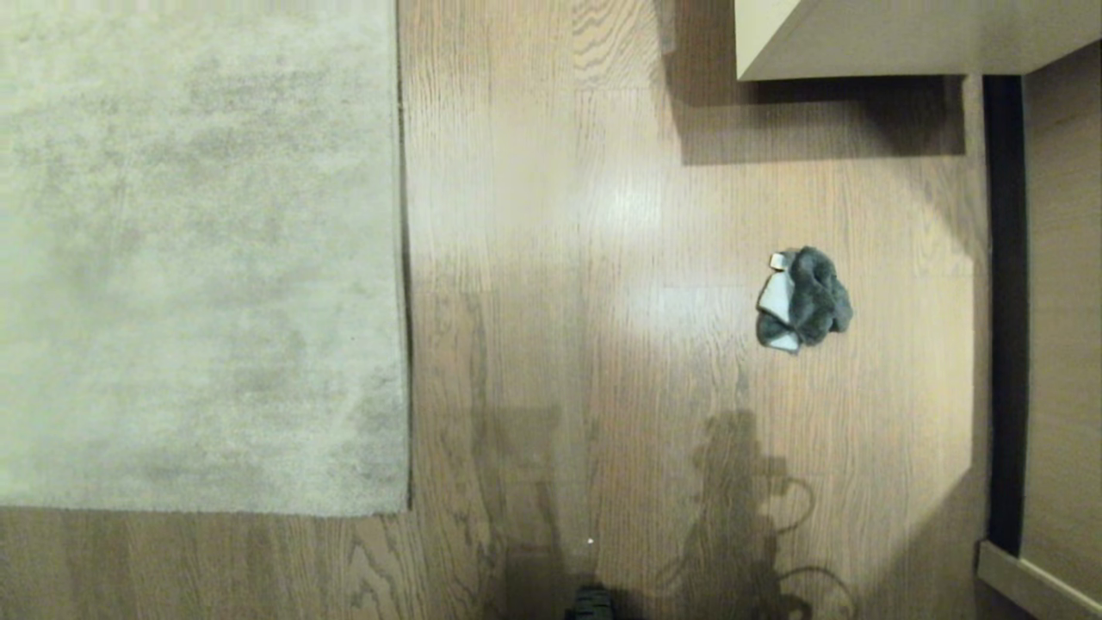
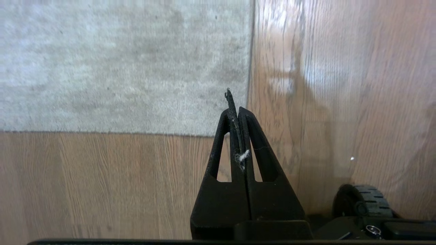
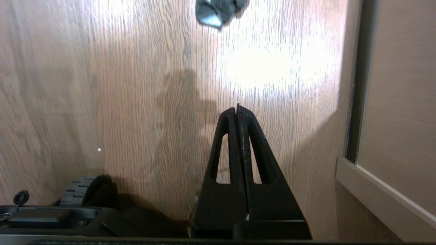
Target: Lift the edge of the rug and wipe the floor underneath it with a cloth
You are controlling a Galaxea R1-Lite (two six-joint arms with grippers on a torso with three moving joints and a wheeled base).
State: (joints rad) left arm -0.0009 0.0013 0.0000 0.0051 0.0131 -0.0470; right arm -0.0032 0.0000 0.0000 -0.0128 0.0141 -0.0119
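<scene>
The rug [image 1: 198,258] lies flat on the floor [image 1: 585,215] at left. The cloth [image 1: 802,300] lies on the floor, well right of the rug edge [image 1: 403,258], near a cabinet [image 1: 1063,301].

Matte blk triangular claws [image 2: 237,109] [image 3: 236,108], slotted fingers; ribbed blk base wheel [image 2: 369,200].

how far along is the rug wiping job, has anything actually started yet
Nothing looks done yet. The rug edge lies flat on the floor, and the cloth sits crumpled on the planks well to the right of it, untouched. Nothing is in hand: the left gripper and right gripper hang above the floor with fingers shut and empty. Still left: pick up the cloth, lift the edge, wipe underneath.
</scene>
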